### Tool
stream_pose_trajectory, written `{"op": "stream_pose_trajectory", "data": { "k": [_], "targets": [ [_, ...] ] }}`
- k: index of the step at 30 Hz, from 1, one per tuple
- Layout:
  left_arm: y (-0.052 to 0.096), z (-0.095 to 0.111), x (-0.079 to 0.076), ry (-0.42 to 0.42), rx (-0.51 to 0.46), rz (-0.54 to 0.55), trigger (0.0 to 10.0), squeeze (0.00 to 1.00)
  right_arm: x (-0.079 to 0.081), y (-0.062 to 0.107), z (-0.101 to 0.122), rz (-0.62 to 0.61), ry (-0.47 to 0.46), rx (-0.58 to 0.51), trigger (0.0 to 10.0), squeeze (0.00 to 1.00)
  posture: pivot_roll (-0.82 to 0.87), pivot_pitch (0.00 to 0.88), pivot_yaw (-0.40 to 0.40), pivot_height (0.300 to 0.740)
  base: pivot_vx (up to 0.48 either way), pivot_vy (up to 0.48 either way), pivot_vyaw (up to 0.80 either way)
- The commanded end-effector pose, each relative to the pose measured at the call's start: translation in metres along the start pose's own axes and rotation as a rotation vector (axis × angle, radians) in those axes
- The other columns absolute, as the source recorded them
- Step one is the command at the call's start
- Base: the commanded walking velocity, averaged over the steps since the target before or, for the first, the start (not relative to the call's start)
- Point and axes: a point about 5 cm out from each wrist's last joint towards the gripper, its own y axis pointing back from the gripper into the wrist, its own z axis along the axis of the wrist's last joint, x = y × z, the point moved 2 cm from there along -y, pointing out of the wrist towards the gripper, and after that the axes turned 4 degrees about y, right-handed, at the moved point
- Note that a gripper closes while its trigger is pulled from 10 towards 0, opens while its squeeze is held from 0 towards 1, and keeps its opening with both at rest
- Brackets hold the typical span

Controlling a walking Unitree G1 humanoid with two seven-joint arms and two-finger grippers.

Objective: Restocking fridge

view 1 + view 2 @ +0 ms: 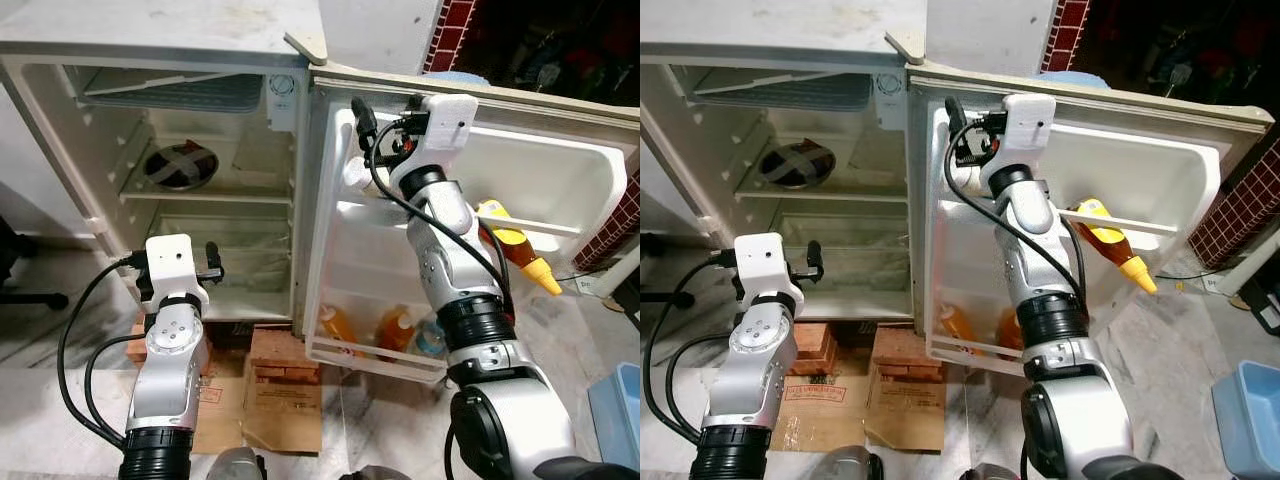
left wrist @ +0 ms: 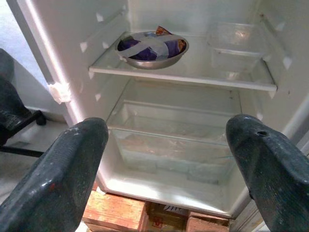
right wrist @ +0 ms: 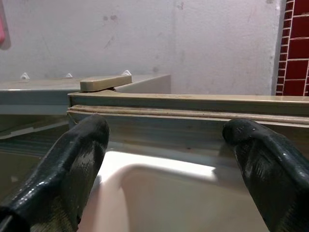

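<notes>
Your left gripper [image 1: 212, 262] sits nearest, held low in front of the open fridge [image 1: 60, 40] with its fingers [image 2: 63, 179] spread wide and nothing between them, so it is free for a pick. It faces the lower shelves, where you can see straight into the clear drawer [image 2: 178, 145] at the bottom. Bricks [image 1: 285, 360] and flattened cardboard [image 1: 270, 405] prop the fridge up off the floor.

Further out, your right gripper [image 1: 362, 118] is raised to the top of the open door [image 1: 560, 170], fingers [image 3: 72, 159] apart and empty, pointing at the door's upper edge; I judge this is for stocking the door's upper rack. Bottles [image 1: 338, 325] already stand in the bottom door rack, and a yellow-capped sauce bottle [image 1: 515, 245] leans behind a higher rail. Farthest in, a taped metal bowl [image 2: 152, 48] rests on the middle shelf.
</notes>
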Motion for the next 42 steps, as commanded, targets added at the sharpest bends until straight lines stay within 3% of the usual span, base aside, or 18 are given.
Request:
{"op": "stream_pose_trajectory", "data": {
  "k": [1, 7, 13, 15, 19, 20, 23, 24, 26, 30, 35, 42],
  "targets": [
    [-0.001, -0.001, -0.002, 0.001, 0.011, 0.0, 10.0, 0.0, -0.01, -0.006, 0.024, -0.032, 0.001, -0.075, 10.0, 1.0, 0.08, 0.0, -0.055, 0.74, 0.0, 0.0, 0.0],
    [-0.001, -0.001, 0.0, 0.003, 0.011, 0.009, 10.0, 0.0, -0.017, 0.005, 0.02, -0.024, 0.044, -0.048, 10.0, 1.0, 0.08, 0.0, -0.056, 0.74, 0.0, 0.0, 0.0],
    [-0.002, 0.0, -0.001, -0.002, 0.009, 0.003, 10.0, 0.0, -0.026, 0.022, 0.006, -0.03, 0.149, 0.003, 10.0, 1.0, 0.07, 0.0, -0.051, 0.74, 0.0, 0.0, 0.0],
    [-0.002, 0.001, -0.002, -0.012, 0.004, -0.01, 10.0, 0.0, -0.039, 0.032, 0.001, -0.077, 0.254, 0.026, 10.0, 0.8, 0.07, 0.0, -0.05, 0.74, 0.0, 0.0, 0.0],
    [-0.002, 0.0, -0.006, -0.04, 0.009, -0.045, 10.0, 0.0, -0.054, 0.041, -0.004, -0.151, 0.3, 0.066, 10.0, 0.73, 0.07, 0.0, -0.05, 0.74, 0.0, 0.0, 0.0],
    [-0.001, 0.0, -0.006, -0.062, 0.011, -0.054, 10.0, 0.0, -0.058, 0.043, -0.006, -0.173, 0.311, 0.077, 10.0, 0.56, 0.07, 0.0, -0.05, 0.74, 0.0, 0.0, 0.0],
    [0.0, 0.0, -0.009, -0.092, 0.0, -0.082, 10.0, 0.0, -0.068, 0.051, -0.01, -0.211, 0.336, 0.102, 10.0, 0.5, 0.06, 0.0, -0.05, 0.74, 0.0, 0.0, 0.0],
    [0.001, 0.0, -0.009, -0.102, -0.006, -0.098, 10.0, 0.0, -0.069, 0.055, -0.009, -0.208, 0.341, 0.102, 10.0, 0.38, 0.06, 0.0, -0.05, 0.74, 0.0, 0.0, 0.0],
    [0.002, 0.002, -0.011, -0.108, -0.021, -0.125, 10.0, 0.0, -0.067, 0.06, -0.008, -0.176, 0.329, 0.087, 10.0, 0.0, 0.06, 0.0, -0.048, 0.74, 0.0, 0.0, 0.0],
    [0.004, 0.008, -0.018, -0.105, -0.065, -0.185, 10.0, 0.0, -0.063, 0.07, -0.005, -0.105, 0.264, 0.065, 10.0, 0.0, 0.05, 0.0, -0.044, 0.74, 0.0, 0.0, 0.0],
    [0.006, 0.015, -0.021, -0.12, -0.12, -0.204, 10.0, 0.0, -0.067, 0.075, -0.006, -0.102, 0.196, 0.082, 10.0, 0.0, 0.05, 0.0, -0.043, 0.74, 0.0, 0.0, 0.0],
    [0.007, 0.015, -0.022, -0.131, -0.134, -0.223, 10.0, 0.0, -0.061, 0.075, -0.004, -0.074, 0.177, 0.075, 10.0, 0.0, 0.06, 0.0, -0.045, 0.74, 0.0, 0.0, 0.0]
  ]
}}
